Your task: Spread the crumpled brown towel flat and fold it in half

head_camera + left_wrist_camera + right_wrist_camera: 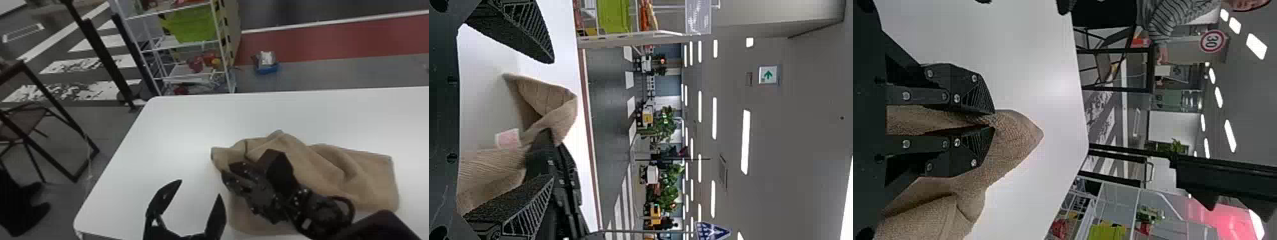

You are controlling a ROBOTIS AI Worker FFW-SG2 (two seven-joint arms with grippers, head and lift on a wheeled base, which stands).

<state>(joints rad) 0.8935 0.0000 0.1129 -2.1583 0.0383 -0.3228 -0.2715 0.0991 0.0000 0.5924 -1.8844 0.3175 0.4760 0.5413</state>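
Observation:
The brown towel [332, 166] lies crumpled on the right half of the white table, with raised folds and a corner pointing left. Across its left part reaches my right gripper [228, 174]. In the right wrist view the right gripper [994, 120] is shut on the towel [1015, 132], whose corner sticks out past the fingertips. My left gripper [200, 188] stands open left of the towel, nothing between its fingers in the head view. From the left wrist view, the left gripper [553, 120] has its fingers wide apart, with the towel [551, 102] and a pale tag farther off.
The white table [178, 127] has bare surface left of and behind the towel. Its rounded left edge runs beside my left gripper. Beyond the far edge stands a wire shelf [188, 44]; a dark frame and chair are at the left.

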